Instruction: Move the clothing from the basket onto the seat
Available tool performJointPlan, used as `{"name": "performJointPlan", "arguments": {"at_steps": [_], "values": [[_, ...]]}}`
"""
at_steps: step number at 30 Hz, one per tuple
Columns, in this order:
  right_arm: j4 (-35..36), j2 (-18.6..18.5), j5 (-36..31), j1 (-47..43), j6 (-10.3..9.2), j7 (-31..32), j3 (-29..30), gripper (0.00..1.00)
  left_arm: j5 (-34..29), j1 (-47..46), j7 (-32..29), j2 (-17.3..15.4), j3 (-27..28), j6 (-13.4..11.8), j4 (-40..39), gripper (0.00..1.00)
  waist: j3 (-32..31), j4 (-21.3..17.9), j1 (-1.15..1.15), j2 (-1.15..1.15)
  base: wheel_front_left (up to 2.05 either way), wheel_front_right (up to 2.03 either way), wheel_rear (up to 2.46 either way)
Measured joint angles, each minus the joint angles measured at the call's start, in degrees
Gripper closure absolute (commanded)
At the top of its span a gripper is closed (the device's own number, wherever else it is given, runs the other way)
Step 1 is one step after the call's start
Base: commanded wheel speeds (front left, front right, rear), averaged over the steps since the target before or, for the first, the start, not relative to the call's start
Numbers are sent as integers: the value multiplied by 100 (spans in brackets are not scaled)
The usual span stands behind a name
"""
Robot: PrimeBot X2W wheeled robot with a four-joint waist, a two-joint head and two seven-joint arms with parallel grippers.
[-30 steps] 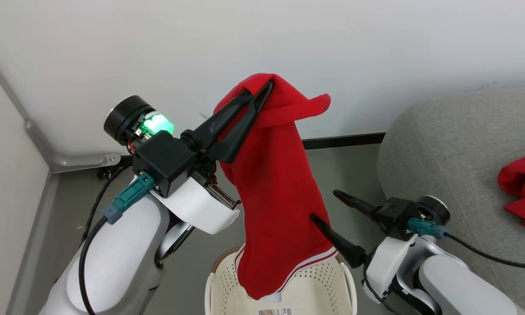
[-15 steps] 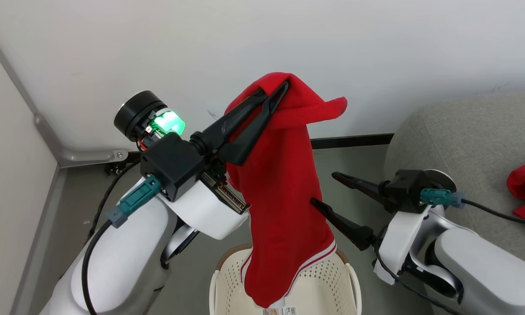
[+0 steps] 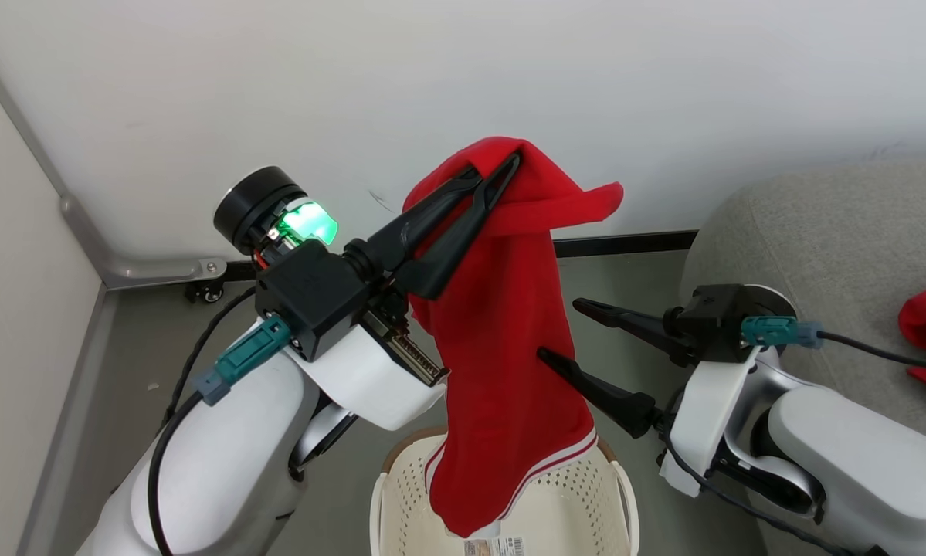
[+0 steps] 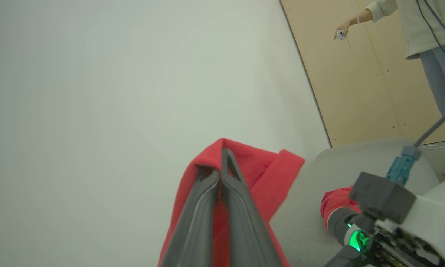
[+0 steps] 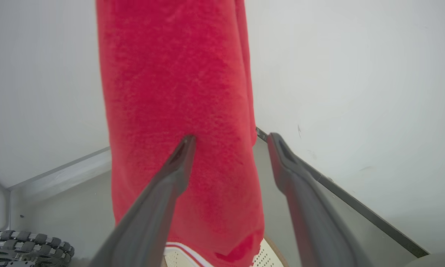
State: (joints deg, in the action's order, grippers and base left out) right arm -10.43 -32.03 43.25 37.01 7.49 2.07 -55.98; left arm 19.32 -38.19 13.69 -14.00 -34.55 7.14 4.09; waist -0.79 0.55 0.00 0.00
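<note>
Head view: the left end effector (image 3: 509,164) is clamped on a bright red soft fabric garment (image 3: 509,371) with white stripe trim, which hangs limp above the cream-white perforated plastic basket (image 3: 401,494).
Left wrist view: the garment's folds bunch around the tightly closed end effector.
Right wrist view: the right end effector (image 5: 231,138) stands parted just beside the hanging garment.

Glossy white shells (image 3: 215,455) are covering both forearms, each one ending in a boxy black wrist block (image 3: 312,297). A green light (image 3: 310,222) is glowing beside a round black cap (image 3: 250,202) on the left wrist. Teal connectors (image 3: 244,360) are feeding black cables (image 3: 157,479) into the wrists. Long, dark, tapering fingers (image 3: 439,259) are forming the left gripper (image 3: 509,164) and the right gripper (image 3: 561,328).
</note>
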Motion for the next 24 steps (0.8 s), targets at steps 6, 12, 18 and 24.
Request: {"name": "performJointPlan", "arguments": {"at_steps": [6, 12, 18, 24], "values": [[10, -69, 179, 290, 0, 0, -316, 0, 23, -93, 1, 34, -100, 0, -22, 100, 29, 26, 0, 0, 0, 0, 0], [-18, -78, 240, 572, 1, 2, -758, 0, 71, -182, 2, 110, -199, 1, -26, 100, 59, 83, 0, 0, 0, 0, 0], [-70, -80, 241, 865, 0, -4, -1192, 0, 93, -211, 20, 166, -325, 1, -25, 100, 88, 161, 0, 0, 0, 0, 0], [-122, -63, 282, 1024, 1, -77, -1604, 0, 145, -325, 20, 202, -404, 1, -11, 100, 111, 247, 0, 0, 0, 0, 0]]}}
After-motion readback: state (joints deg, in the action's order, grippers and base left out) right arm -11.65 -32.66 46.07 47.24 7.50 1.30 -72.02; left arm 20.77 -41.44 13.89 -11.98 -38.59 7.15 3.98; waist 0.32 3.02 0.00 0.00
